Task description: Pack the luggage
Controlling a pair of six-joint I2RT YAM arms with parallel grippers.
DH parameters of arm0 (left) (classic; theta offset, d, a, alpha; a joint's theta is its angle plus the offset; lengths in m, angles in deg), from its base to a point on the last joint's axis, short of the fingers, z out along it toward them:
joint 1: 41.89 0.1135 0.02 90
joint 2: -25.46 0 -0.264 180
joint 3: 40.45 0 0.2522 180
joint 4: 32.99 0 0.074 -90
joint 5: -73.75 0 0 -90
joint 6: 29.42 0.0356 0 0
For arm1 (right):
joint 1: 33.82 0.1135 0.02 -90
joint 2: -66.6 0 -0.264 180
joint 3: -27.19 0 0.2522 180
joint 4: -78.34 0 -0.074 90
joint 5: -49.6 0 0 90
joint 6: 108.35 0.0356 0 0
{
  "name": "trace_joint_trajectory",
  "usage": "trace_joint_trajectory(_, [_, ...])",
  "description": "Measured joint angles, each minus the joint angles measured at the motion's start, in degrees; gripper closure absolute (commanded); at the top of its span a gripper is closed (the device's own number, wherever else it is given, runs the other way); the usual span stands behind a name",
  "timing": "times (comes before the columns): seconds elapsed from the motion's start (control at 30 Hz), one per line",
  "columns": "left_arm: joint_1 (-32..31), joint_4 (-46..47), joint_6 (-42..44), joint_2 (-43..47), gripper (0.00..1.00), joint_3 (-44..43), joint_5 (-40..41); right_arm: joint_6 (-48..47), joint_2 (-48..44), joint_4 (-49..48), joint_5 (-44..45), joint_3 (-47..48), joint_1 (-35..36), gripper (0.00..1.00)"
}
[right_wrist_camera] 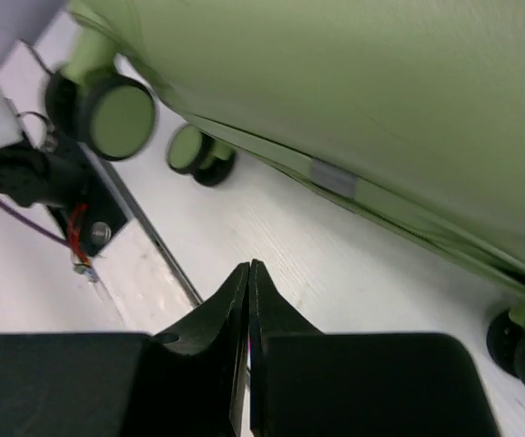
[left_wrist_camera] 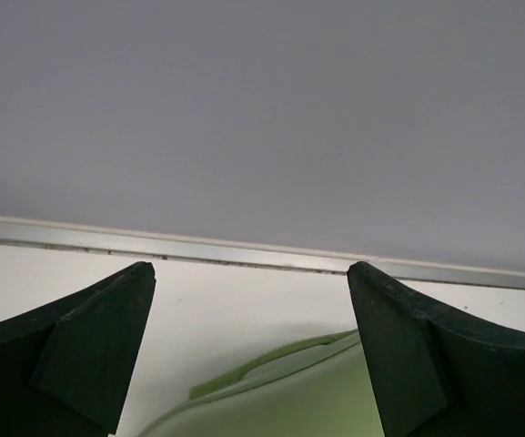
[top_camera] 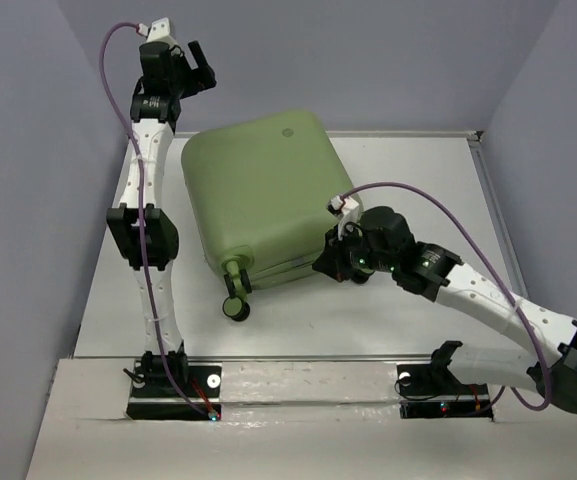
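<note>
The suitcase [top_camera: 263, 195] lies flat on the counter [top_camera: 418, 180], left of centre. One shell sits on top of the other, and its wheels [top_camera: 236, 305] point toward the near edge. The right end effector [right_wrist_camera: 248, 273] is well above the counter at the case's near right side, just beside the seam [right_wrist_camera: 335, 177]. Its fingers are pressed together with nothing between them. So if it meant to catch a zip pull or the lid's lip, my read is that it has pinched only air. I can't make out a zip pull from here, nor whether the seam is zipped.

The left end effector [left_wrist_camera: 251, 273] hangs high over the far left corner with its fingers wide apart, touching nothing. That means nothing is pinning the case down.

That's the main worry. The case sits on wheels and a smooth shell, so any sideways nudge from the right arm could slide or swing it across the counter. It would likely go toward the left wall rather than the lid lifting. With its fingers together, the right end effector can only push or wedge, and a wedge into that narrow seam could skate off the curved plastic. A low approach also risks scraping the counter or snagging the near right wheel. And if the lid does lift with the far side unsupported, it could drop straight back down.
</note>
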State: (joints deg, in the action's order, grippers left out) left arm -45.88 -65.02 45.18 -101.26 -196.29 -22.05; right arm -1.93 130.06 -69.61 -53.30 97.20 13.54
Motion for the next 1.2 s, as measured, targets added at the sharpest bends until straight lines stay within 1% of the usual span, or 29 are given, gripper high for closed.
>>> trace_joint_trajectory(0.1, [2.99,0.83,-0.39,-3.74,0.01,0.74,-3.56,0.55,2.43,1.16,1.75,-1.7,0.07,0.93])
trace_joint_trajectory(0.2, [4.02,2.4,-0.24,-8.66,0.01,-0.87,-6.78,1.05,4.83,1.05,3.93,-1.88,0.02,0.93])
trace_joint_trajectory(0.33, [3.63,6.1,-0.17,-15.23,0.02,-2.1,-12.24,1.42,9.11,0.61,8.22,-1.73,0.02,0.93])
trace_joint_trajectory(0.43, [2.75,8.0,0.13,-18.56,0.03,-2.1,-16.57,1.55,13.16,0.68,12.22,-0.72,0.02,0.93])
trace_joint_trajectory(0.53, [1.51,8.41,1.88,-20.15,0.03,-1.77,-20.28,1.57,16.79,0.63,15.3,1.01,-0.39,0.93])
trace_joint_trajectory(0.63, [0.57,11.98,3.02,-19.96,0.03,0.04,-20.85,1.57,18.4,1.53,15.69,2.93,-1.14,0.93])
trace_joint_trajectory(0.77, [0.33,17.68,4.37,-15.67,0.03,8.02,-19.3,1.62,18.27,3.41,13.77,3.93,-4.26,0.93])
trace_joint_trajectory(0.83, [0.48,20.83,4.24,-12.07,0.04,14.21,-18.21,1.57,18.23,4.09,12.31,4.17,-6.93,0.93])
trace_joint_trajectory(0.9, [0.7,23.65,2.54,-5.51,0.04,23.89,-18.03,1.29,18.49,4.81,11.04,4.72,-10.03,0.93])
trace_joint_trajectory(0.93, [0.68,24.76,2.05,-3.21,0.04,27.02,-18.1,1.18,18.82,4.87,10.64,5.03,-11.28,0.93])
trace_joint_trajectory(0.97, [0.42,26.91,1.31,1.14,0.04,32.94,-17.84,0.94,19.43,4.92,10.23,5.55,-12.79,0.93])
trace_joint_trajectory(1.03, [-0.22,29.16,0.35,6.86,0.04,40.09,-16.98,0.2,21.55,5.05,9.18,7.89,-15.87,0.93])
trace_joint_trajectory(1.07, [-0.81,31.58,0.04,10.23,0.04,44.65,-15.8,-0.04,22.67,4.83,8.52,8.81,-16.94,0.93])
trace_joint_trajectory(1.1, [-1.11,32.85,-0.31,11.98,0.04,47.28,-14.88,-0.31,24.37,4.46,7.63,10.29,-18.14,0.93])
trace_joint_trajectory(1.13, [-2.14,35.67,0.44,16.44,0.04,52.98,-13.09,-0.46,25.64,4.28,6.91,11.61,-19.15,0.93])
trace_joint_trajectory(1.2, [-3.54,38.34,0.2,22.1,0.04,59.58,-9.6,-0.9,29.4,4.83,5.75,15.74,-20.72,0.93])
